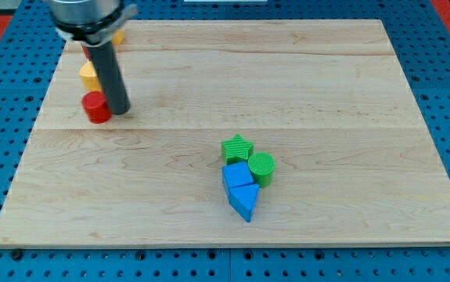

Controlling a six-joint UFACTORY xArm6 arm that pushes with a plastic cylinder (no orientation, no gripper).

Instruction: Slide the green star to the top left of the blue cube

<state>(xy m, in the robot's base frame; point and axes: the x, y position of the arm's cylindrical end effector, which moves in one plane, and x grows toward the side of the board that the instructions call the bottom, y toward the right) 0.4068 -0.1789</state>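
The green star (pixel 237 148) sits just right of the board's middle, touching the top edge of the blue cube (pixel 237 174). A green cylinder (pixel 261 167) stands against the cube's right side. A blue triangular block (pixel 243 201) lies just below the cube. My tip (pixel 119 110) rests on the board far to the view's left, right beside a red cylinder (pixel 95 107) and well away from the star.
A yellow block (pixel 89 75) lies above the red cylinder, partly behind the rod. An orange block (pixel 117 36) peeks out near the top left edge, and a red bit (pixel 87 53) shows by the rod. The wooden board (pixel 303 78) lies on a blue pegboard.
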